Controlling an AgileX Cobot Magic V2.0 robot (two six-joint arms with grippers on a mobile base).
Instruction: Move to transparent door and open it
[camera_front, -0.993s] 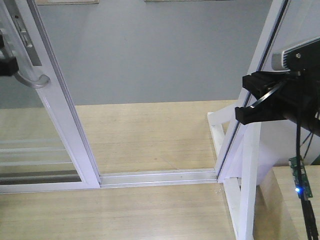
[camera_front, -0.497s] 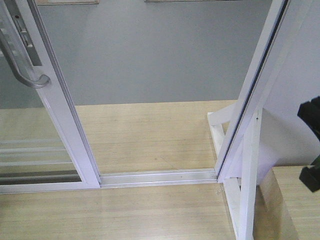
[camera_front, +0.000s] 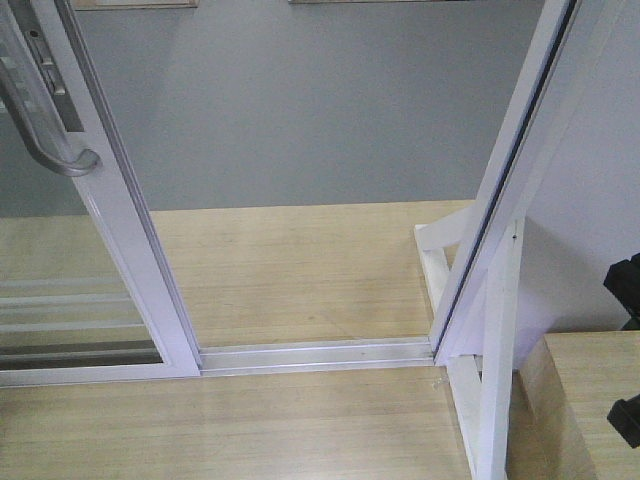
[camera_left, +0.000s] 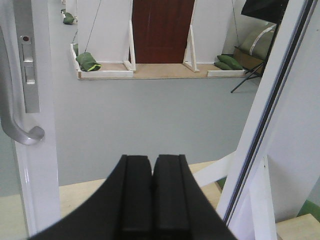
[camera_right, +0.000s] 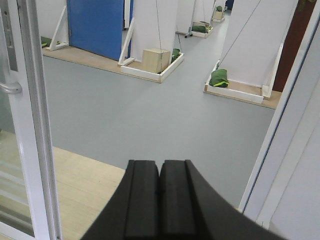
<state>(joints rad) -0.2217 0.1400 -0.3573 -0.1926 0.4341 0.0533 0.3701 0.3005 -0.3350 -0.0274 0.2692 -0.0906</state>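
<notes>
The transparent door (camera_front: 128, 230) stands at the left of the front view, its white stile leaning and thin white bars low in the glass. Its curved silver handle (camera_front: 58, 148) sits on that stile. A wide gap lies between the door and the white jamb (camera_front: 505, 190) on the right. In the left wrist view my left gripper (camera_left: 152, 161) is shut on nothing, right of and below the handle (camera_left: 21, 134), apart from it. My right gripper (camera_right: 160, 165) is shut and empty too, with the door stile (camera_right: 31, 125) at its left. Black parts of my right arm (camera_front: 627, 290) show at the front view's right edge.
A silver floor track (camera_front: 320, 355) crosses the pale wood floor between door and jamb. A white brace (camera_front: 497, 380) props the jamb, with a wooden box (camera_front: 590, 400) beside it. Beyond lies grey floor with white partitions, green sandbags (camera_left: 87, 61) and a blue panel (camera_right: 95, 25).
One second ago my left gripper was at the handle; it has since left the front view. My right arm dropped from the upper right to the lower right edge.
</notes>
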